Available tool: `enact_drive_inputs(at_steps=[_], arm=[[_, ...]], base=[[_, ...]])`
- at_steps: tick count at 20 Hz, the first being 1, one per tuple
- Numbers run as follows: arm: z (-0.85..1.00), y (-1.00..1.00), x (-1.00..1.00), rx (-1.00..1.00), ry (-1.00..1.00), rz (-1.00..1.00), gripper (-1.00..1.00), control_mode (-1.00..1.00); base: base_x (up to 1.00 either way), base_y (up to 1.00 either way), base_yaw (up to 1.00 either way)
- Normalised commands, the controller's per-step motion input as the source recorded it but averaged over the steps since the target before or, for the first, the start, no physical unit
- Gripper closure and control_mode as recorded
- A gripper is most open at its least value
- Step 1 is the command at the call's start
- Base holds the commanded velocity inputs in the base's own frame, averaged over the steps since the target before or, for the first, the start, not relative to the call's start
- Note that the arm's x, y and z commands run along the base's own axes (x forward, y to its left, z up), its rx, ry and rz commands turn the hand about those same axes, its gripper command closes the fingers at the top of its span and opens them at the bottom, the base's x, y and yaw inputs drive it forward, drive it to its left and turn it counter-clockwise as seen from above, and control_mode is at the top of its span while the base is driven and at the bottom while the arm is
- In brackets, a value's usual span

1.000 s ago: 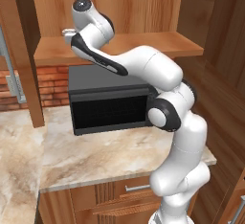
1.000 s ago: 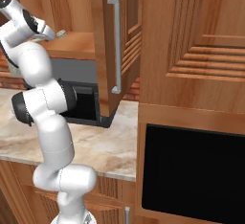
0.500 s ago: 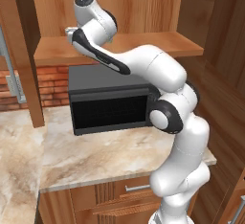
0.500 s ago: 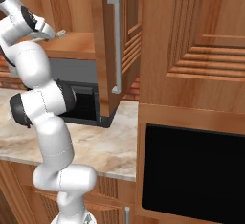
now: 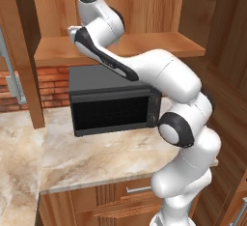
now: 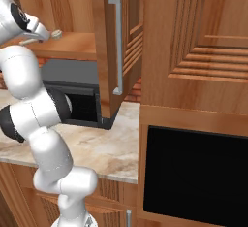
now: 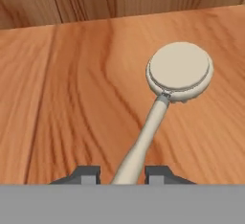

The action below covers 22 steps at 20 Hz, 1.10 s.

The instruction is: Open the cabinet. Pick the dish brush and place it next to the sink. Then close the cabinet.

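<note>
Right at the end effector now: the two dark fingertips stand one on each side of the dish brush handle, narrowly parted, with the handle's near end between them. Whether the pads are pressing on it yet, I can't tell, so I can't say if this is a closing grip or a settled one.

The brush is raised off the shelf inside the cabinet, whose door hangs open. Its long axis runs away from the end effector and slants off to one side in the hand view: slim handle nearest, round pale head farthest, toward the shelf's back edge and the wooden rear wall.

From the right base view the head pokes out just past the hand, above the shelf's front edge. The black microwave sits directly below, on the marble surface.

So the lifted brush should go back out over the shelf's front edge.
</note>
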Motion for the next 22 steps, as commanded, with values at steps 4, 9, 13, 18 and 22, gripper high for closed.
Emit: enact_drive_inputs(at_steps=[4,9,13,18,22], arm=[[-0.13,-0.01,-0.54,0.04,-0.26,0.0,1.0,-1.0],[0.0,-0.01,-0.82,0.05,-0.26,0.0,1.0,-1.0],[0.08,-0.05,-0.9,0.04,-0.21,0.0,1.0,-1.0],[0.24,-0.2,-0.93,0.02,-0.08,0.0,1.0,-1.0],[0.37,-0.4,-0.89,0.0,0.0,0.01,1.0,-1.0]], base=[[0.0,0.0,0.0],[0.0,0.0,0.0],[0.0,0.0,0.0],[0.0,0.0,0.0],[0.0,0.0,0.0]])
